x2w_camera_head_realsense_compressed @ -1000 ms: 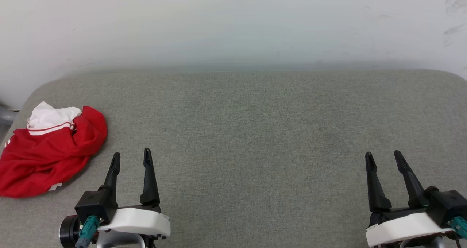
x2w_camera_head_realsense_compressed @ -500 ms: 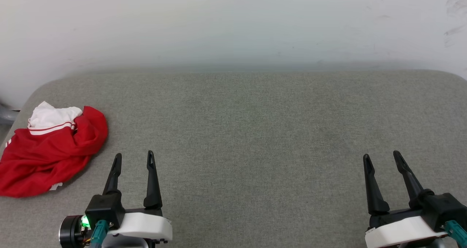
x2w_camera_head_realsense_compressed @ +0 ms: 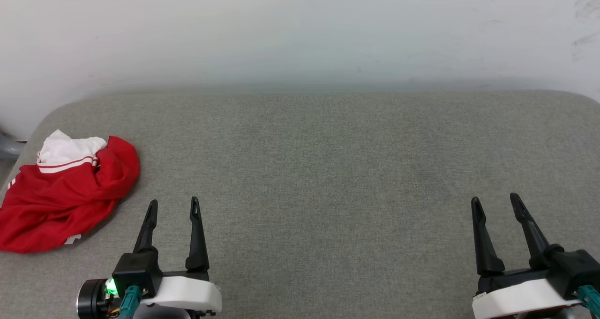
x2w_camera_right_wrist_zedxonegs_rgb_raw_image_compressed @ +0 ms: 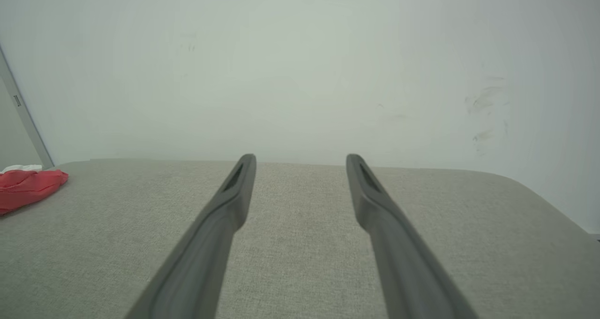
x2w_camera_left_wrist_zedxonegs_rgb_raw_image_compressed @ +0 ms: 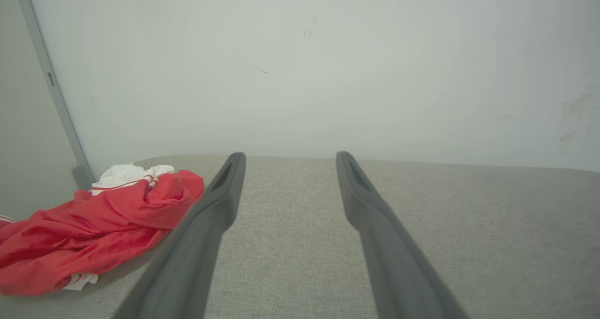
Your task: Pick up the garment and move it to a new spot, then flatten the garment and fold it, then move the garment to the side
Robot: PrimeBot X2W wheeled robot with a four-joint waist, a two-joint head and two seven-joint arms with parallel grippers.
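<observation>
A crumpled red shirt with white striped sleeve (x2w_camera_head_realsense_compressed: 65, 192) lies left on the grey fabric counter (x2w_camera_head_realsense_compressed: 328, 169). The left tool (x2w_camera_head_realsense_compressed: 172, 202) and right tool (x2w_camera_head_realsense_compressed: 494, 198) gape empty; the pickup step likely needs a leftward reach.

Soft crumpled cloth garment (x2w_camera_head_realsense_compressed: 61, 194), coarse matt woven grey tabletop (x2w_camera_head_realsense_compressed: 328, 169), smooth matt dark pincer fingers (x2w_camera_left_wrist_zedxonegs_rgb_raw_image_compressed: 375, 225)

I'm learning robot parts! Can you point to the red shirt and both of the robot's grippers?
garment (x2w_camera_head_realsense_compressed: 61, 201), head view, on its crumpled red middle.
left gripper (x2w_camera_head_realsense_compressed: 173, 201), head view, midway between its two fingertips.
right gripper (x2w_camera_head_realsense_compressed: 494, 197), head view, midway between its two fingertips.
</observation>
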